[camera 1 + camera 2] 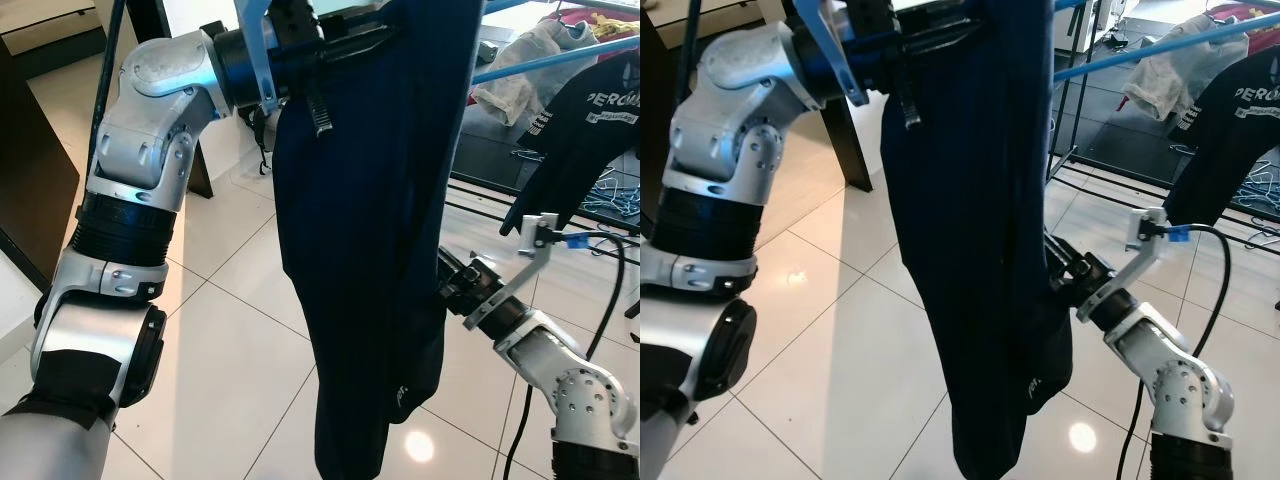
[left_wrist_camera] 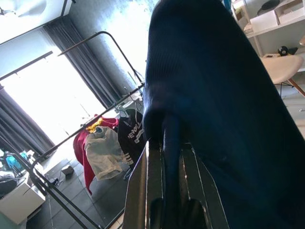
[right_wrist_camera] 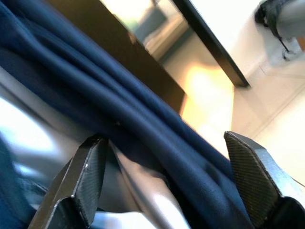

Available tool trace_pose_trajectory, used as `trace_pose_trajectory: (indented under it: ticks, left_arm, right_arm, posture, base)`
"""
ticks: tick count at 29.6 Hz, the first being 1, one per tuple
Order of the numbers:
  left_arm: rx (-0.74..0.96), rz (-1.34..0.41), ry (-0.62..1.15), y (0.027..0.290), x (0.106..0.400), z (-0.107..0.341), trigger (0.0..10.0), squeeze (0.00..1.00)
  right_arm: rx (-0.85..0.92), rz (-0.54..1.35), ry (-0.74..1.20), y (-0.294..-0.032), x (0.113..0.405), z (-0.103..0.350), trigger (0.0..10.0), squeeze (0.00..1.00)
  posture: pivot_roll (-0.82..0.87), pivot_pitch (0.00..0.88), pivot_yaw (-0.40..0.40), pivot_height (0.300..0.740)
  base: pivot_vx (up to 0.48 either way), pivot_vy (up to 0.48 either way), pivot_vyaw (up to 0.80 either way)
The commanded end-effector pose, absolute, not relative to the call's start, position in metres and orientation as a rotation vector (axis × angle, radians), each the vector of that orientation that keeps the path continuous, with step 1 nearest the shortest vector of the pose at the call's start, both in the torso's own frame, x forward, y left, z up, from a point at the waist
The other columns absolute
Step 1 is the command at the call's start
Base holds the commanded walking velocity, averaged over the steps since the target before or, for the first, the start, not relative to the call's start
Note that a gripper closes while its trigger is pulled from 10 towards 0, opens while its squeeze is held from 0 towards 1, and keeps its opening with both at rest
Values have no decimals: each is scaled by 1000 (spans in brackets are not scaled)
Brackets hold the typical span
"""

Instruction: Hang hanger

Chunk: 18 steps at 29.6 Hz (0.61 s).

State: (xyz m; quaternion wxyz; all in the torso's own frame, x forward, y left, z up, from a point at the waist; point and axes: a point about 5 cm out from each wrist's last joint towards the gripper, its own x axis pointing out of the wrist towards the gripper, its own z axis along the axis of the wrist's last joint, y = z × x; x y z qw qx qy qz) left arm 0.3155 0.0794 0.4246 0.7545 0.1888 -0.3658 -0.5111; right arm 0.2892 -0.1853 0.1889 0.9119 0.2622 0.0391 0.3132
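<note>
A dark navy garment [image 1: 365,230] is seen hanging full length in the middle of the head views, its top carried high on a blue hanger [image 1: 257,50] at the upper edge of the frame. The left gripper [image 1: 320,45] is raised to that height, at the end of the bent silver left arm [image 1: 140,170], and its black fingers [image 2: 167,191] are closed up against the top of the cloth where the hanger sits (the exact hold on the hanger itself cannot be made out, as fabric covers it). In the left wrist view the navy cloth is draped directly over the fingers.

The right gripper [image 3: 171,186] is lower down, pressed into the garment's side about midway along its length. Its two carbon-textured fingers [image 3: 83,176] are spread wide apart, with folds of navy fabric lying between them but not pinched.

Below, glossy pale floor tiles [image 1: 230,350] with dark grout lines are seen, reflecting a ceiling light. Behind the garment a black rail [image 1: 560,55] of a clothes rack runs across, and a black printed T-shirt [image 1: 590,120] and a pale garment [image 1: 525,70] are hung or draped near it. A dark wooden cabinet [image 1: 30,170] stands at the robot's left.
</note>
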Motion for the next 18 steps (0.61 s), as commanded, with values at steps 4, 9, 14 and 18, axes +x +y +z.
trace_pose_trajectory:
  ticks: [4,9,14,18]
  left_arm:
    - [408,-1106,-855,78,306,435,10000,0]
    - [410,-1102,-856,80,305,435,10000,0]
    - [430,-1086,-851,81,306,435,10000,0]
    - [480,-1037,-809,85,315,428,10000,0]
  right_arm:
    - [376,632,202,-182,287,174,10000,0]
    - [362,589,197,-192,290,177,10000,0]
    - [349,518,181,-202,294,181,6196,0]
    - [330,477,152,-211,293,191,0,0]
  posture:
    - [-7,128,27,740]
    - [-8,127,27,740]
    - [-11,127,26,740]
    - [-15,126,28,740]
  base:
    - [0,0,0]
    - [0,0,0]
    - [0,0,0]
    - [0,0,0]
